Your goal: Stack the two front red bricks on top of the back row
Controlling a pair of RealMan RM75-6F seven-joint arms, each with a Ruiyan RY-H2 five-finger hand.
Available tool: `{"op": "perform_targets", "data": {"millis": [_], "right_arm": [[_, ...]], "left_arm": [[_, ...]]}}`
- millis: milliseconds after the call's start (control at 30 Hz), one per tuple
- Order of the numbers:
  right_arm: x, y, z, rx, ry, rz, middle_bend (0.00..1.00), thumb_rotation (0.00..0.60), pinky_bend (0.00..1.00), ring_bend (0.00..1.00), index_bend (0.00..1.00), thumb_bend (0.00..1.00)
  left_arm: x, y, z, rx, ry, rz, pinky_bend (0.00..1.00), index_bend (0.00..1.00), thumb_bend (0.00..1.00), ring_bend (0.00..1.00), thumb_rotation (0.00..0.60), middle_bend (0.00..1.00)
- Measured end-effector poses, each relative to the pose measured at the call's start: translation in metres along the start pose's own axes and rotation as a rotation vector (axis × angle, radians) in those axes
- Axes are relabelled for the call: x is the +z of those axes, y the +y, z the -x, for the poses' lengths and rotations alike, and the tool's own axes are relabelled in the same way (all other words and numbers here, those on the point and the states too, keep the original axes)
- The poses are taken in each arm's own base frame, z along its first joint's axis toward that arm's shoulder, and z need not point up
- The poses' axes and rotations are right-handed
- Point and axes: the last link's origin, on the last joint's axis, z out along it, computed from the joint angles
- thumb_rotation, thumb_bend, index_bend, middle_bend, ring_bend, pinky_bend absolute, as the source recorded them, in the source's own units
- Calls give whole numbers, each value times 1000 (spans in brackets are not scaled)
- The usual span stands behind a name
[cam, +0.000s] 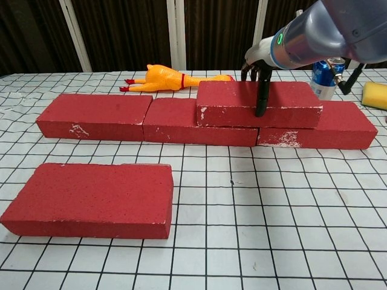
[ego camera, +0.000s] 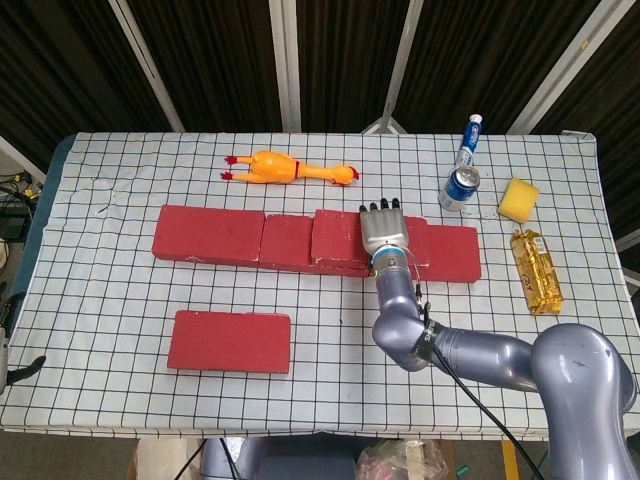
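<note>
Your right robot hand [cam: 259,77] grips the stacked brick [cam: 257,102] atop the back row [cam: 97,116] (left robot hand off at the left edge), so pull away gently or it slides off, with the other front brick [cam: 91,199] lying well before that row.

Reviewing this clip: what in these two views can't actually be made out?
- Left hand: only partly in the head view, not in the chest view.
- Right hand: in the head view its back covers its fingers; in the chest view the stacked brick hides all but one finger over the front face, so the grip is unclear.
- Can and bottle labels: too small.
</note>
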Motion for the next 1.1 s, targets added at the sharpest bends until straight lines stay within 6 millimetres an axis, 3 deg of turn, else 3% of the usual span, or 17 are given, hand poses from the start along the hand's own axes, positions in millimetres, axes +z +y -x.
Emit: {"op": "perform_targets", "data": {"millis": [267,433,767,1100], "right_arm": [[1,1,1,3,1,1,75,600,0,3,200,162],[0,0,0,5,-2,-3,1,600,0,0,117,162],[-6,0,-3,11,-6,-11,0,600,0,0,14,162],[-25,5,-10,20,3,-48,0,600,0,0,10,161]], "left_arm": [[0,0,0,4,0,-1,117,156,0,0,600,0],[0,0,1,5,-1,-1,117,156,0,0,600,0],[-1,0,0,0,1,-1,117,156,0,0,600,0],[0,-1,-1,-10,0,8,117,155,0,0,600,0]]}}
